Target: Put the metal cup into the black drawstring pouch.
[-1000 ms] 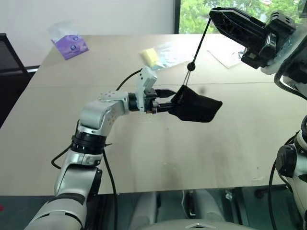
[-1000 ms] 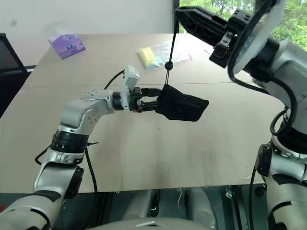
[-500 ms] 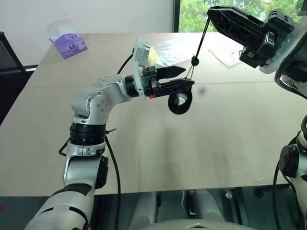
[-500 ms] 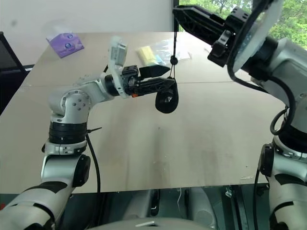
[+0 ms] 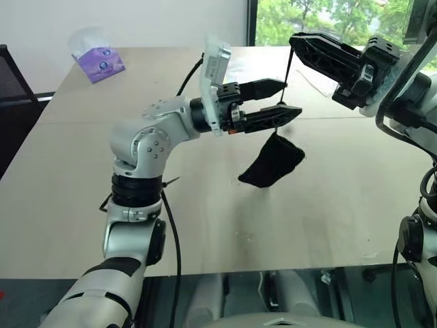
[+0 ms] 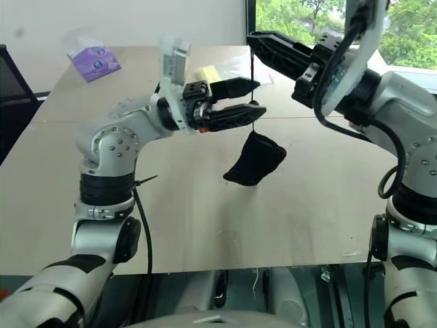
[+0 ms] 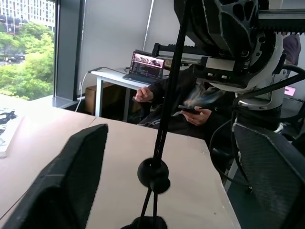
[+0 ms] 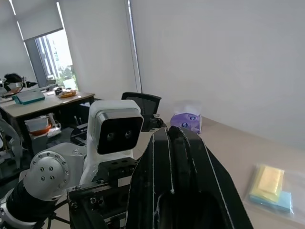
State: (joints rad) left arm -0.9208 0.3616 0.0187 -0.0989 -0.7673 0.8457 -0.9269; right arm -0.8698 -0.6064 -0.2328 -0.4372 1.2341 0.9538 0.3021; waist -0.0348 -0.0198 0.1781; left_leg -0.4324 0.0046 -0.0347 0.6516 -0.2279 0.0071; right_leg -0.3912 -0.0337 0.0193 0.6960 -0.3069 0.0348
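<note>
The black drawstring pouch (image 5: 273, 161) hangs free above the table, dangling from its thin cord (image 5: 287, 68). My right gripper (image 5: 294, 40), high at the right, is shut on the cord's upper end. My left gripper (image 5: 290, 97) reaches in level from the left, just above the pouch. It is open, with one finger on each side of the cord. In the left wrist view the cord (image 7: 167, 90) and its bead (image 7: 152, 174) run between the two fingers (image 7: 71, 186). The metal cup is hidden from view.
A purple tissue pack (image 5: 100, 61) lies at the table's far left corner. A clear bag with yellow contents (image 6: 220, 71) lies at the back behind my left arm. The tan table (image 5: 205, 219) spreads below the pouch. A person (image 7: 190, 102) sits beyond the table.
My left gripper rose and drew back from the pouch's mouth, and its fingers now stand around the cord. The pouch, bunched against that gripper half a second ago, has dropped and hangs tilted.
</note>
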